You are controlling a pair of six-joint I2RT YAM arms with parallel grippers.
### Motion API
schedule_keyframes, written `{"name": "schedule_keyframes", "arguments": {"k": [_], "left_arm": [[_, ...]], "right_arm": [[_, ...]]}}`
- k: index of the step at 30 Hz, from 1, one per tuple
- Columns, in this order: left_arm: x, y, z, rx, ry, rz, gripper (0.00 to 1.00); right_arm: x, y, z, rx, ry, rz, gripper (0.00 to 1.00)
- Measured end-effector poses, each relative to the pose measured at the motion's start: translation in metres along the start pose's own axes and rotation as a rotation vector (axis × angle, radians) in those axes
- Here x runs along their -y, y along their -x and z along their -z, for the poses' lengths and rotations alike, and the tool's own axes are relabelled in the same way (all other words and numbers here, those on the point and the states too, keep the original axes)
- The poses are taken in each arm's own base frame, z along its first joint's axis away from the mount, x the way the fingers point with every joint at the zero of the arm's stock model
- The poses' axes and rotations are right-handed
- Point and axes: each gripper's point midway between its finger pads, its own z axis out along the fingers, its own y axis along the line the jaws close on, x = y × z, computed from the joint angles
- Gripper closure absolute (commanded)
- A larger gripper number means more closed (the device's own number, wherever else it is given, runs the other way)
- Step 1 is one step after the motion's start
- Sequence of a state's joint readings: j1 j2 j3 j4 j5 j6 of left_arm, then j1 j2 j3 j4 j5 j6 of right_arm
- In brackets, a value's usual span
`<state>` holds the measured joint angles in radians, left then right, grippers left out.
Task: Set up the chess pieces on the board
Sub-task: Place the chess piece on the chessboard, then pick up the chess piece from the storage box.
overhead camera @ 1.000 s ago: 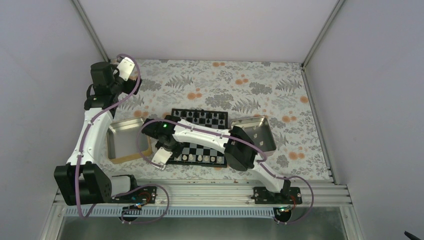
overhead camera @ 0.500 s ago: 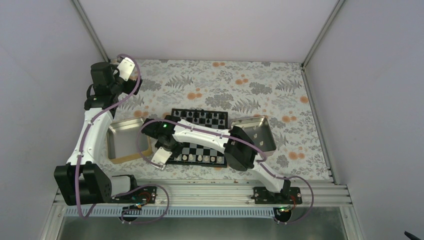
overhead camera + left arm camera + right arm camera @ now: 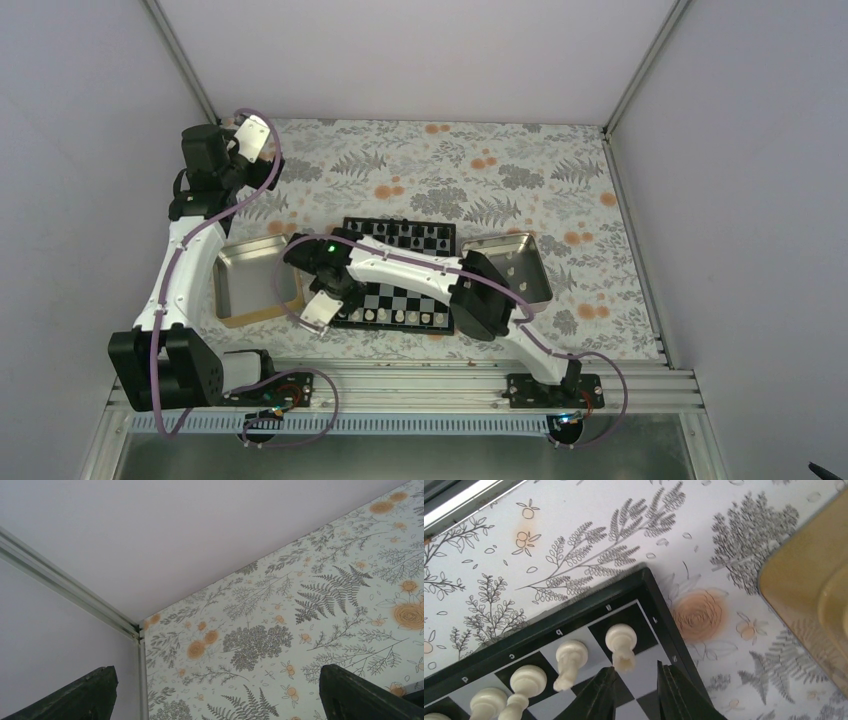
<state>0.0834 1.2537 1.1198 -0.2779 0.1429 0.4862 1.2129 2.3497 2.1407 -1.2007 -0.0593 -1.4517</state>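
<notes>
1. Right gripper [image 3: 635, 685]: low over a near corner of the board [image 3: 574, 622]. Jaws parted a narrow way, nothing between them; a dark square shows in the gap.

2. Corner piece [image 3: 620, 642]: cream, upright on the corner square just ahead of the fingertips. Whether a finger touches its base cannot be told.

3. Chess pieces [image 3: 527, 680], remainder of the row: cream, one to a square, running away from the gripper along the edge rank toward the left of the wrist view. Each stands apart from the next.
   Handling, judged: light, hard, smooth and narrow-based, so apt to tip or skid under a sideways nudge. Take hold on the stem under the head, jaws straddling from above and closing gently. The neighbours leave little room.

4. Board: chequered, with a lettered black rim just beyond the corner piece. It lies flat on the floral tablecloth [image 3: 574, 530].

5. Tray [image 3: 804, 580]: tan edge off to the gripper's side past the board's corner, apart from the rim.

6. Black pieces [image 3: 405, 235]: on the far ranks, beyond the right arm.

7. Left gripper [image 3: 217, 680]: well away from the board toward the far left corner. Jaws wide, empty.
</notes>
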Motion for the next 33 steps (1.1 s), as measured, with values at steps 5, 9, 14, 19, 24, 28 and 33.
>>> {"name": "schedule_keyframes", "arguments": {"k": [5, 9, 14, 19, 24, 28, 33], "left_arm": [[-0.003, 0.002, 0.004, 0.007, 0.009, 0.001, 0.00], [-0.007, 0.005, 0.009, 0.019, 0.022, 0.001, 0.00], [-0.007, 0.005, 0.009, 0.019, 0.021, 0.002, 0.00], [-0.007, 0.004, 0.009, 0.019, 0.018, 0.002, 0.00], [-0.005, 0.001, 0.005, 0.009, 0.011, 0.004, 0.00], [-0.003, -0.003, 0.001, -0.005, 0.001, 0.007, 0.00], [-0.002, -0.005, -0.001, -0.012, -0.005, 0.009, 0.00]], "right_arm": [[0.003, -0.020, 0.032, 0.041, -0.044, -0.121, 0.65], [-0.009, -0.084, 0.104, 0.051, -0.169, -0.326, 0.60], [-0.080, -0.214, 0.176, -0.033, -0.302, -0.711, 0.60], [-0.169, -0.290, 0.161, -0.088, -0.220, -1.004, 0.60], [-0.230, -0.283, 0.116, -0.087, -0.051, -1.103, 0.61], [-0.240, -0.276, 0.102, -0.072, -0.017, -1.115, 0.62], [-0.236, -0.279, 0.093, -0.062, -0.046, -1.113, 0.63]]}}
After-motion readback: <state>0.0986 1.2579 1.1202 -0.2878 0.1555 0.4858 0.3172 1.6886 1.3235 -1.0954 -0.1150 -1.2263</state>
